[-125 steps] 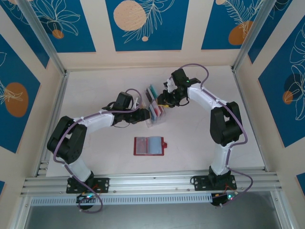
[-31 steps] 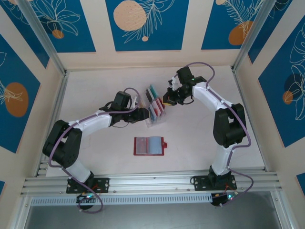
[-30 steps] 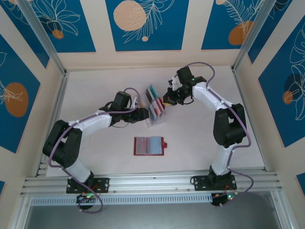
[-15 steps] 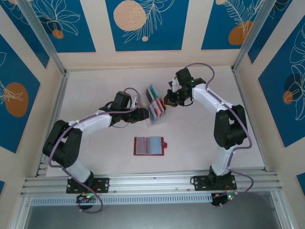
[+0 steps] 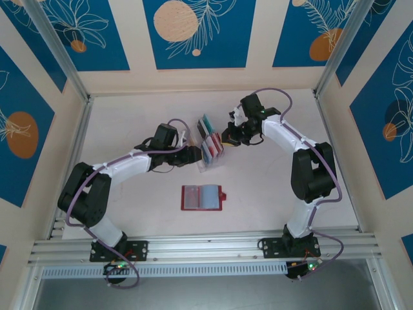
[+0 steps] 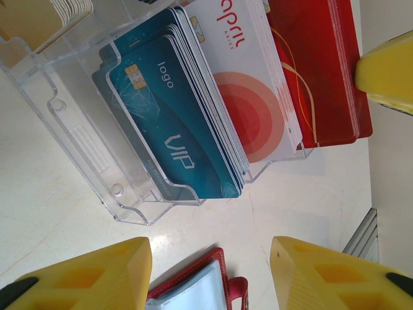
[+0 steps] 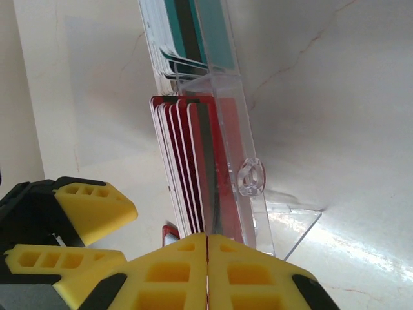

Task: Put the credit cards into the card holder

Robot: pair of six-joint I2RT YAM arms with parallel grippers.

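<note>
Several credit cards stand in a clear slotted rack (image 5: 210, 150): teal ones (image 6: 174, 110), a white and red one (image 6: 242, 84) and red ones (image 6: 322, 64). The red card holder (image 5: 202, 197) lies open nearer the arms, and its corner (image 6: 200, 289) shows between my left fingers in the left wrist view. My left gripper (image 5: 193, 155) (image 6: 210, 278) is open and holds nothing, just left of the rack. My right gripper (image 5: 227, 138) (image 7: 208, 255) is shut, its tips against the top edges of the red cards (image 7: 193, 168) at the rack's right end. Whether a card is pinched there is unclear.
The rack's clear end wall (image 7: 248, 174) stands right beside my right fingertips. The left gripper's yellow fingers (image 7: 90, 210) sit close on the rack's other side. Bare tabletop (image 5: 129, 206) lies round the card holder. Walls enclose the table.
My right gripper has shifted slightly to the right. The left arm, the rack and the card holder have not moved.
</note>
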